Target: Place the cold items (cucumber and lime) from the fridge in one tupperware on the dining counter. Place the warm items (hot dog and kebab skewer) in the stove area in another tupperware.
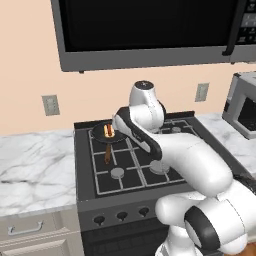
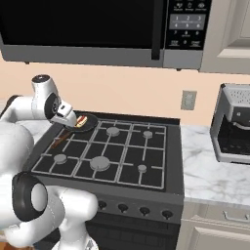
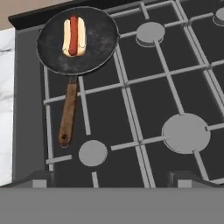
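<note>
Peach wall (image 1: 30, 65) with outlet plates (image 1: 50, 105), microwave (image 2: 97, 29) overhead, cream cabinets (image 1: 35, 235) below, toaster oven (image 2: 233, 129) at right

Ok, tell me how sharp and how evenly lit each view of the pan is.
Hand view: crisp, flat even light, the hot dog and frying pan sharply outlined, no glare. Left base view: softer, the pan small and slightly hidden behind the arm. Right base view: clear on the stove, though the pan is tiny beside the arm; no blur.
</note>
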